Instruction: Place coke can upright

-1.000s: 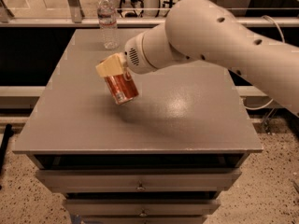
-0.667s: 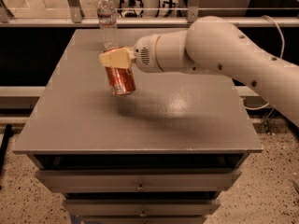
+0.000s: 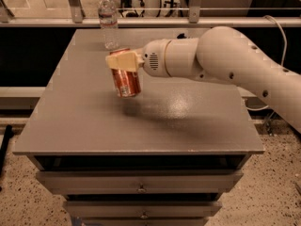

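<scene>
The grey table [image 3: 197, 126] fills most of the view, and the white arm [image 3: 235, 60] reaches over it from the right. A water bottle [image 3: 109, 20] stands at the far edge. The coke can [image 3: 127, 83] hangs almost upright over the table, seemingly not touching it. The gripper [image 3: 121, 61] has its fingers closed around the can's top, probably so that the base can go down flat.

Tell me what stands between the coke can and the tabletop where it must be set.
Nothing visible. The tool grips the coke can by its top over the table; the surface beneath is bare. The water bottle stands apart at the far edge.
</scene>
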Robot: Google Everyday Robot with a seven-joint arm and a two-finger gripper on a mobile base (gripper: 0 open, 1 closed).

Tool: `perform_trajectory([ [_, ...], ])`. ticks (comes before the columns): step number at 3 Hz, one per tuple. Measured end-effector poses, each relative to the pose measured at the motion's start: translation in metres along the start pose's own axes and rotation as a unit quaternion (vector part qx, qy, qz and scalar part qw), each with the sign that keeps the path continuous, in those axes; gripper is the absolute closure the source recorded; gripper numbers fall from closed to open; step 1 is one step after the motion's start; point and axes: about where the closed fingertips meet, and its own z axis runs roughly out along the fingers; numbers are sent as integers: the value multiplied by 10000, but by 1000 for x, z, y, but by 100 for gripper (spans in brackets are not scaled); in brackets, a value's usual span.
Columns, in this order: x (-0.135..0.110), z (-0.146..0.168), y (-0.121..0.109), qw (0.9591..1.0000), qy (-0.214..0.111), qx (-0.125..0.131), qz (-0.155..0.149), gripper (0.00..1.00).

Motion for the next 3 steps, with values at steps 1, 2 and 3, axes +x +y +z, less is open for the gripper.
perform_trajectory([
  [1,-11,-5,-3,9990,-426,-103,-90,100],
  [2,-26,-3,-1,9882,-1283,-436,-712,100],
  [3,-28,3,16,9698,-1666,-518,-1703,100],
])
